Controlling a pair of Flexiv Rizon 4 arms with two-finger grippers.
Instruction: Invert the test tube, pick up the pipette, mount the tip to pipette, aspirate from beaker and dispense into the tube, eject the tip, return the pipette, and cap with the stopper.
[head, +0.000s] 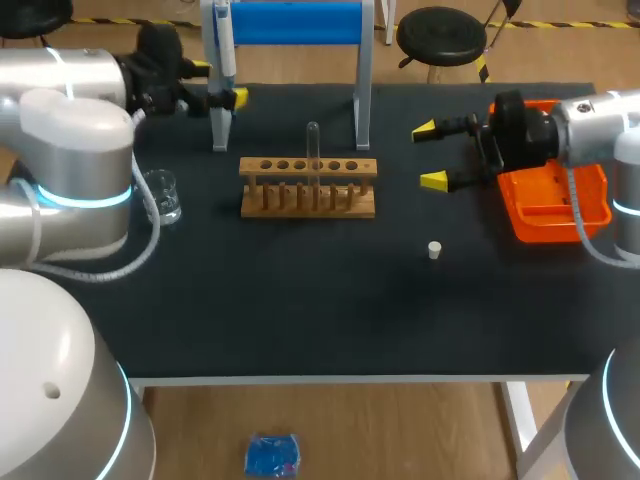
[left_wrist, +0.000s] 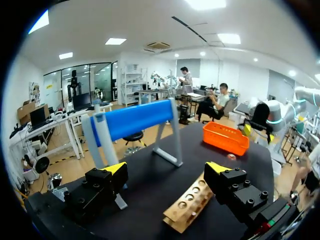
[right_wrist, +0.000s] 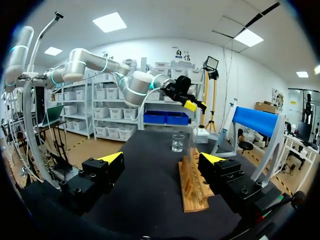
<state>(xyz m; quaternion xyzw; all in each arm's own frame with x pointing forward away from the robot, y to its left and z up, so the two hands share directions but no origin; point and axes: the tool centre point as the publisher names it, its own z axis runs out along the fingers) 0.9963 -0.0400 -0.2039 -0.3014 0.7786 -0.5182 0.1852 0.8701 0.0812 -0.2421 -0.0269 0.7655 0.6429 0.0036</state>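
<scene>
Left tool (head: 220, 83) and right tool (head: 428, 155) both spread apart above black table (head: 300, 300) bearing wooden rack (head: 345, 168).

1 test tube (head: 313, 150) | 1 wooden rack (head: 308, 188) | 1 beaker (head: 162, 196) | 1 stopper (head: 434, 250) | 1 orange tray (head: 552, 206) | 1 blue stand (head: 295, 22)

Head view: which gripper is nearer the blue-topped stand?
The left gripper: its yellow tips are at the stand's left post; the right gripper is over by the orange tray.

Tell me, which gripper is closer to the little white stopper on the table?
Right. The right gripper is just beyond the stopper; the left gripper is far off, beside the blue stand.
</scene>
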